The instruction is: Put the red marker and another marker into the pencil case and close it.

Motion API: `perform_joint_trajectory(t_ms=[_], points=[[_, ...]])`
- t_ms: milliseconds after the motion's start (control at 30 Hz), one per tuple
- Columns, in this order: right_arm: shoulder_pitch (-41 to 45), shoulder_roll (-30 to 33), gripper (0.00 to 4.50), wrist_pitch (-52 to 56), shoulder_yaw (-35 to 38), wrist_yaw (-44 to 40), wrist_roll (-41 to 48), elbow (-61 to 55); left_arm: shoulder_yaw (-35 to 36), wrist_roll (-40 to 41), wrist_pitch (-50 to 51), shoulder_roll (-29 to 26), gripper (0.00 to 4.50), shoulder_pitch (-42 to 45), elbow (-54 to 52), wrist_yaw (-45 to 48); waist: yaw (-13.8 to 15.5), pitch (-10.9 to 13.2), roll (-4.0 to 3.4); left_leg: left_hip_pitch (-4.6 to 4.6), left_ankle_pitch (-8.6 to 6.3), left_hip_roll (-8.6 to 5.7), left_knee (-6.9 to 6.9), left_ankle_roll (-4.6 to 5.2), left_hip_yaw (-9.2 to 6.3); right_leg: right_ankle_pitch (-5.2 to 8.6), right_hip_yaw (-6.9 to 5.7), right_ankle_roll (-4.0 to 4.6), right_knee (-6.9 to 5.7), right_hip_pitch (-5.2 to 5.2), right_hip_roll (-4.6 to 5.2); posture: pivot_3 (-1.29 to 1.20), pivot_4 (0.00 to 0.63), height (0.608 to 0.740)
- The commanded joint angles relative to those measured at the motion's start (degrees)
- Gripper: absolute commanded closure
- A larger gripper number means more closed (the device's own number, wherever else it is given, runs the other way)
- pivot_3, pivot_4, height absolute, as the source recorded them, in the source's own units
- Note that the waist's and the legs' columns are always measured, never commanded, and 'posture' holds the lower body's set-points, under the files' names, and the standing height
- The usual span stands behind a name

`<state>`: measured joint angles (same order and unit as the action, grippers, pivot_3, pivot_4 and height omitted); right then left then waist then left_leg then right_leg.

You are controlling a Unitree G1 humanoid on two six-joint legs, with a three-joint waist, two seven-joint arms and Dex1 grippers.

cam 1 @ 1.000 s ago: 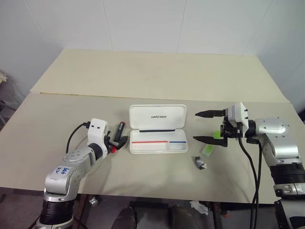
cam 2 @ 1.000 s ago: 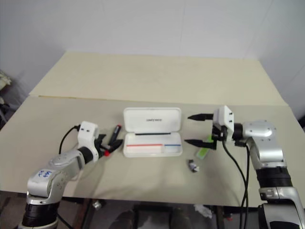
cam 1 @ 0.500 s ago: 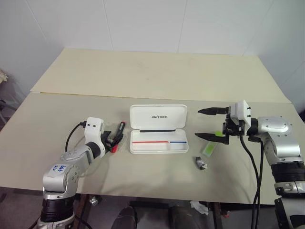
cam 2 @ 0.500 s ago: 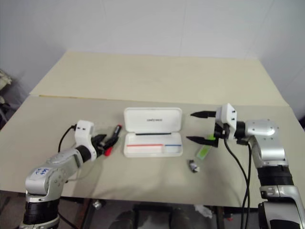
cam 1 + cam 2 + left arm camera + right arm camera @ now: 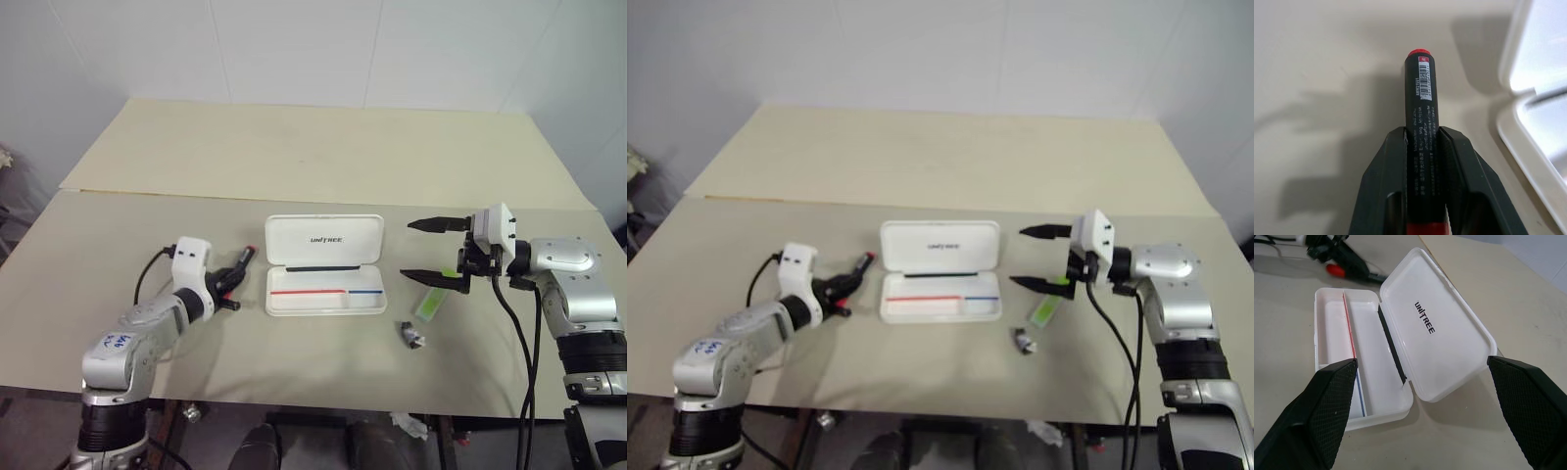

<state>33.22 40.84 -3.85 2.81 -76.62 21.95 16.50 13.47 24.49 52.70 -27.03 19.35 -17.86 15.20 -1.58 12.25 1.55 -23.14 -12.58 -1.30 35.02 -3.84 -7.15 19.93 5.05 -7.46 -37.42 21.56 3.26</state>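
Observation:
The red marker (image 5: 1420,107), a black barrel with red ends, is clamped between my left gripper's (image 5: 231,284) fingers and held just above the table, left of the pencil case (image 5: 323,253). The white case lies open in the middle, lid flat toward the far side, with a red and a blue stripe in its tray. Another marker, a light-green highlighter (image 5: 429,304), lies right of the case. My right gripper (image 5: 407,249) hovers open above it, pointing at the case (image 5: 1430,323).
A small grey-black lump (image 5: 412,336) lies near the front edge, below the highlighter. A second tabletop (image 5: 323,147) adjoins at the back. A black cable (image 5: 147,279) loops from my left wrist over the table.
My left gripper has shut on the red marker and lifted it slightly off the table. The right gripper stays open in about the same place.

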Motion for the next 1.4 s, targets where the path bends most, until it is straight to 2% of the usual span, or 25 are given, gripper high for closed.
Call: perform_joint_trajectory(t_ms=[33, 233, 267, 367, 567, 733, 1033, 1400], points=[[0.9, 0.7, 0.00, -1.8, 2.6, -0.7, 1.3, 0.5, 3.2, -0.8, -6.7, -5.7, 3.92, 3.4, 0.4, 4.6, 0.0, 0.0, 0.00, -0.02, 0.00, 0.00, 0.00, 0.00, 0.00, 0.00, 0.00, 0.00, 0.02, 0.00, 0.00, 0.00, 0.150, 0.740], [0.9, 0.9, 0.00, -3.1, 2.7, 0.3, 0.3, 1.5, 6.0, 2.2, -10.6, -11.9, 3.92, 8.8, 3.1, 11.7, 0.0, 0.0, -0.02, -0.04, -0.05, 0.00, -0.11, 0.04, 0.03, 0.00, 0.01, 0.00, 0.18, 0.01, 0.03, 0.00, 0.150, 0.740], [0.9, 0.8, 0.00, -3.2, 2.8, 0.5, 0.2, 1.6, 5.8, 4.5, -9.5, -13.6, 3.92, 11.5, 3.5, 15.1, 0.0, 0.0, -0.01, -0.05, -0.06, 0.00, -0.13, 0.05, 0.04, 0.00, 0.02, 0.00, 0.21, 0.01, 0.03, 0.00, 0.150, 0.740], [0.9, 0.4, 0.00, -3.6, 2.8, 1.0, 0.2, 1.8, 3.1, 9.4, -7.6, -17.5, 3.92, 17.2, 3.6, 24.4, -0.1, 0.1, 0.05, -0.13, -0.08, 0.02, -0.13, 0.05, 0.01, 0.00, -0.04, 0.00, 0.25, 0.03, 0.01, 0.00, 0.150, 0.740], [-0.1, 0.3, 0.00, -4.0, 3.1, 1.7, 0.4, 1.3, -8.2, 10.9, -6.5, -21.1, 3.92, 24.6, 6.1, 38.9, -0.1, 0.1, -0.05, -0.12, -0.14, -0.02, -0.21, 0.13, 0.08, 0.01, 0.01, -0.02, 0.41, 0.00, 0.06, 0.00, 0.150, 0.740], [-2.0, 0.7, 0.00, -4.2, 3.9, 2.7, 0.4, 0.1, -16.7, 10.0, -7.9, -18.0, 3.92, 30.7, 11.1, 47.7, -0.1, 0.1, -0.05, -0.14, -0.13, 0.03, -0.30, 0.11, 0.07, 0.02, -0.01, -0.02, 0.41, 0.04, -0.01, 0.00, 0.150, 0.740], [-5.8, 1.9, 0.00, -3.7, 5.7, 4.4, 0.9, -2.8, -29.0, -1.0, -17.1, -10.5, 3.92, 35.0, 26.4, 55.4, -0.1, 0.1, -0.08, -0.12, -0.13, 0.04, -0.25, 0.11, 0.11, 0.02, 0.04, -0.02, 0.36, 0.05, -0.05, 0.00, 0.150, 0.740], [-8.9, 2.2, 0.00, -2.5, 6.7, 6.6, 1.0, -5.9, -33.4, -10.0, -22.3, -0.9, 3.92, 39.8, 39.9, 56.4, -0.1, 0.1, -0.07, -0.18, -0.15, 0.00, -0.04, 0.16, 0.09, 0.03, 0.03, -0.04, 0.30, 0.04, -0.03, 0.00, 0.150, 0.740]])
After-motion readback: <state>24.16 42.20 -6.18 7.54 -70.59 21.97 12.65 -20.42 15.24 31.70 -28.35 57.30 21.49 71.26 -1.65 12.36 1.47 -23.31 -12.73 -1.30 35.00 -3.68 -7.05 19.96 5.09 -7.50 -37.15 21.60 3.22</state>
